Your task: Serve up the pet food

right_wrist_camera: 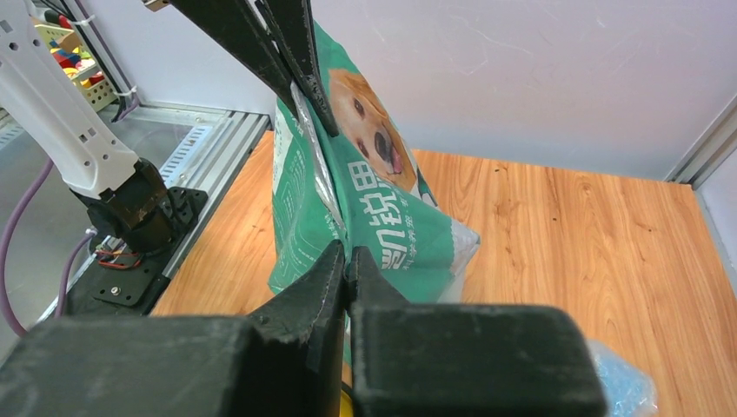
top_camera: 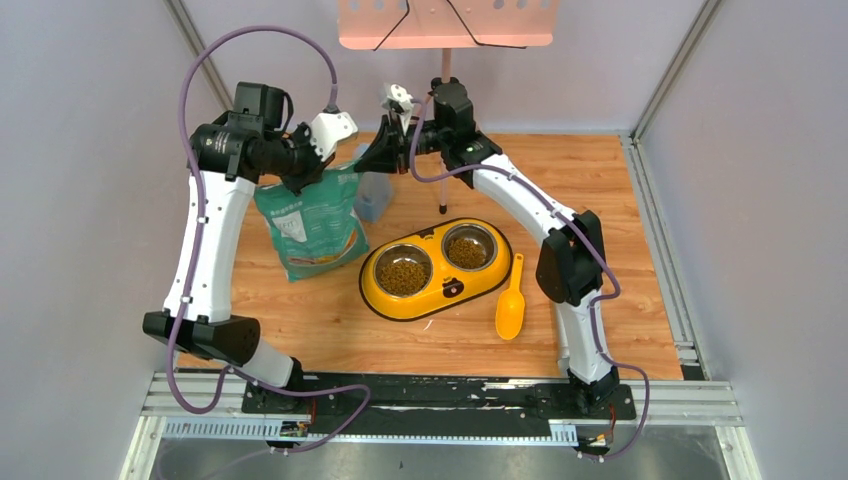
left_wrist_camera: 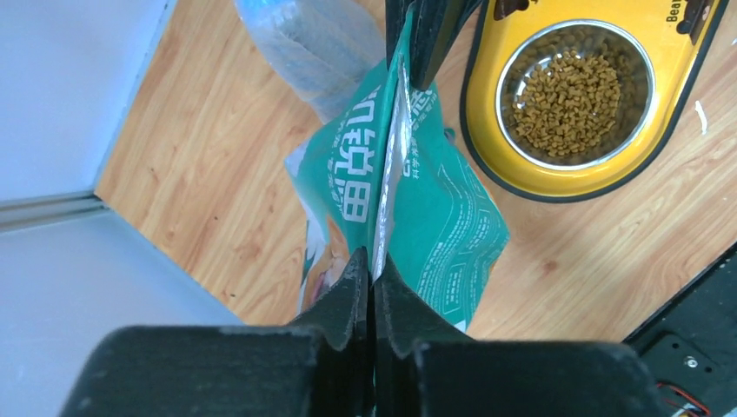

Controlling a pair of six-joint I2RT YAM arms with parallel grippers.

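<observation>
The pet food, brown kibble (top_camera: 404, 272), fills both steel cups of the yellow double bowl (top_camera: 430, 303); one cup of kibble (left_wrist_camera: 569, 91) shows in the left wrist view. The green-and-white bag (top_camera: 310, 228) stands upright behind and left of the bowl. My left gripper (top_camera: 312, 170) is shut on the left end of the bag's flattened top edge (left_wrist_camera: 382, 174). My right gripper (top_camera: 372, 158) is shut on the other end of that edge (right_wrist_camera: 322, 174). The left gripper (left_wrist_camera: 372, 261) and the right gripper (right_wrist_camera: 346, 250) both pinch the silver seam. The bag's mouth is pressed closed.
An orange-yellow scoop (top_camera: 511, 305) lies on the wooden table right of the bowl. A clear bluish plastic pack (top_camera: 372, 196) sits behind the bag; it also shows in the left wrist view (left_wrist_camera: 304, 43). A pink stand (top_camera: 445, 25) rises at the back. Walls enclose the table.
</observation>
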